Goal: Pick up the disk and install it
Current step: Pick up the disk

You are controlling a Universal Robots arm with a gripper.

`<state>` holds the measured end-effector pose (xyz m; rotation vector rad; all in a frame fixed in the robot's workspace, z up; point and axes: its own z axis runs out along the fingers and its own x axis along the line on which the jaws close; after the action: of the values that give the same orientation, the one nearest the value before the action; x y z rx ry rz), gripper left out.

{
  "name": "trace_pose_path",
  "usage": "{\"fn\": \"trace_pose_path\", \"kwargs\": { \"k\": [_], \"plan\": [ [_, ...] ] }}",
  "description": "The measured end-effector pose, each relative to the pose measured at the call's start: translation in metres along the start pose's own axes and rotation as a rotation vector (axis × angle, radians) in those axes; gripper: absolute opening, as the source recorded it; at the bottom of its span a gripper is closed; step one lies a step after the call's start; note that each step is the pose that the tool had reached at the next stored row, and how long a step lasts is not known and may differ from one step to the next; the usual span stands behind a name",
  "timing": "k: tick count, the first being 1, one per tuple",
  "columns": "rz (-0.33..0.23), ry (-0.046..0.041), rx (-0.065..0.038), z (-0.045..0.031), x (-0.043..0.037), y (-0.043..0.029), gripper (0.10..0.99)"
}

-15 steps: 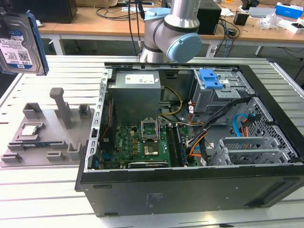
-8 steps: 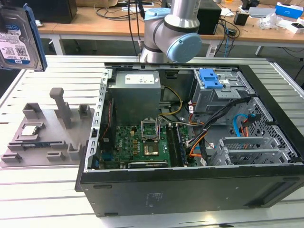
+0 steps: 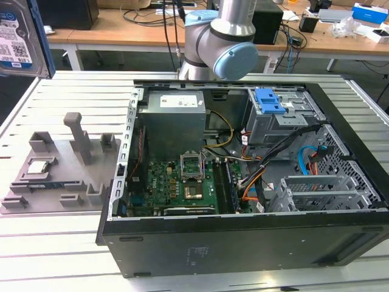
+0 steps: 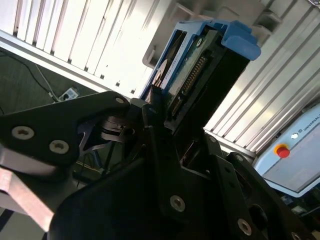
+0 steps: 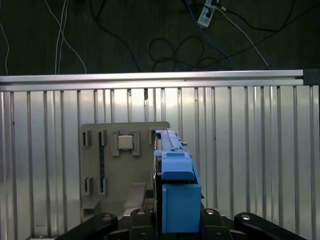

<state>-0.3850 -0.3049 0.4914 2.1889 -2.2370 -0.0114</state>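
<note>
Because the black jaws pinch it, the flat silver hard disk in its blue plastic frame (image 5: 172, 165) hangs above the slatted aluminium tabletop (image 5: 250, 150) and grey fixture tray (image 3: 55, 176), at the exterior view's left of the open black computer case (image 3: 243, 243). It is judged lifted clear for carrying.

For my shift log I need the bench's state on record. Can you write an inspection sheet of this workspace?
Surface: slatted metal table carrying an open computer case and a grey fixture tray.
Job's things: the disk, blue-framed, held off the table, not in the case.
Clutter: processor chip seated in the tray.
Grippers: the pincer shut on the disk.
Cables: bundled wiring inside the case; loose leads on the floor beyond the table edge.
Surroundings: wooden desks with equipment behind the arm.
</note>
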Motion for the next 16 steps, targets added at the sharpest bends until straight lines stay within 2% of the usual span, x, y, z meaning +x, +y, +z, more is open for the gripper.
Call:
{"fn": "trace_pose_path", "kwargs": {
  "k": [4,8,9,11,16],
  "plan": [
    [0.0,0.0,0.0,-0.0204,0.0001,0.0003,0.361],
    [0.0,0.0,0.0,-0.0319,0.0001,0.0004,0.361],
    [0.0,0.0,0.0,-0.0374,0.0001,0.0005,0.361],
    [0.0,0.0,0.0,-0.0408,0.0001,0.0005,0.361],
    [0.0,0.0,0.0,-0.0416,0.0001,0.0005,0.361]
  ]
}}
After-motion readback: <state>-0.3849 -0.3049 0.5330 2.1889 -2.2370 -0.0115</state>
